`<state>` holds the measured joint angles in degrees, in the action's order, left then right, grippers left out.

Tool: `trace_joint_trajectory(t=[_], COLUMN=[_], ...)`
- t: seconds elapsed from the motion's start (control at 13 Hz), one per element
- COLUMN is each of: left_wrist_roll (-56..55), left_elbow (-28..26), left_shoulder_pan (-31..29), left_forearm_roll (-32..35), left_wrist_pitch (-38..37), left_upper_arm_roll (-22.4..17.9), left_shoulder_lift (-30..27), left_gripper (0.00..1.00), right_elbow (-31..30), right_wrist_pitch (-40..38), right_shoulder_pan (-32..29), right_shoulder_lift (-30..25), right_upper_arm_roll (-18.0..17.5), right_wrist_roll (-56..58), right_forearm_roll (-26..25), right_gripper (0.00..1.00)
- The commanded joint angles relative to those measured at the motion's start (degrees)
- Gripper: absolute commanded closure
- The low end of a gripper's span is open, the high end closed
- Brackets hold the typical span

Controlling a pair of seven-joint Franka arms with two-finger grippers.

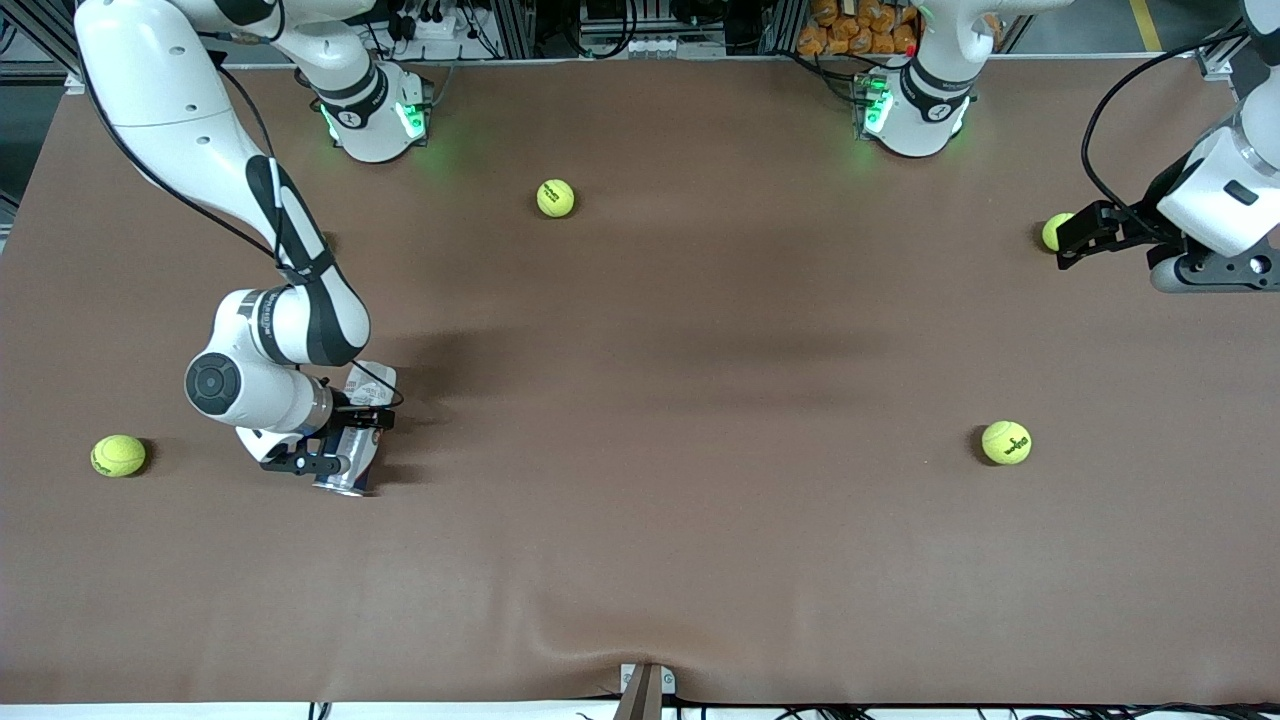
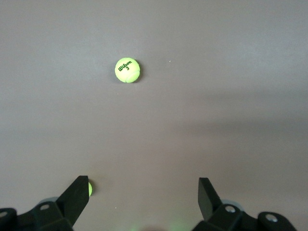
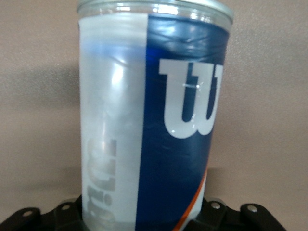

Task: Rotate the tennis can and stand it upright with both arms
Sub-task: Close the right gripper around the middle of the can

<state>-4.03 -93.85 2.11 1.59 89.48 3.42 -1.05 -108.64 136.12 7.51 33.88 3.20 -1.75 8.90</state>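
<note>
The tennis can (image 1: 350,472), clear with a white and navy label, lies tilted on the table near the right arm's end, its silver rim toward the front camera. My right gripper (image 1: 350,430) is around its middle and looks shut on it. In the right wrist view the can (image 3: 154,120) fills the picture with its white "W", and the fingers show on both sides of it. My left gripper (image 1: 1075,235) is open and empty above the table at the left arm's end; its spread fingers (image 2: 77,195) show in the left wrist view.
Yellow-green tennis balls lie about: one (image 1: 555,197) near the bases, one (image 1: 118,455) beside the can toward the table's end, one (image 1: 1006,442) toward the left arm's end, one (image 1: 1055,230) at the left gripper's tip. The left wrist view shows two balls (image 2: 127,70) (image 2: 89,188).
</note>
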Motion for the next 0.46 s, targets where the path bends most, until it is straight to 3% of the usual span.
trace_joint_trajectory(t=[0.0,0.38], left_wrist_roll=[0.78,0.78], left_elbow=[0.86,1.03], left_shoulder_pan=[0.61,0.52], left_forearm_roll=[1.13,1.05], left_wrist_pitch=[0.26,0.35], left_upper_arm_roll=[-0.34,-0.34], left_shoulder_lift=[0.52,0.52], left_gripper=[0.0,0.0], right_elbow=[0.71,2.11], right_wrist_pitch=[-0.59,-5.06], right_shoulder_pan=[0.31,0.4], right_shoulder_lift=[-0.57,-5.39], right_upper_arm_roll=[0.06,0.06], right_wrist_roll=[0.07,0.78], right_forearm_roll=[0.77,0.68], right_gripper=[0.32,0.29])
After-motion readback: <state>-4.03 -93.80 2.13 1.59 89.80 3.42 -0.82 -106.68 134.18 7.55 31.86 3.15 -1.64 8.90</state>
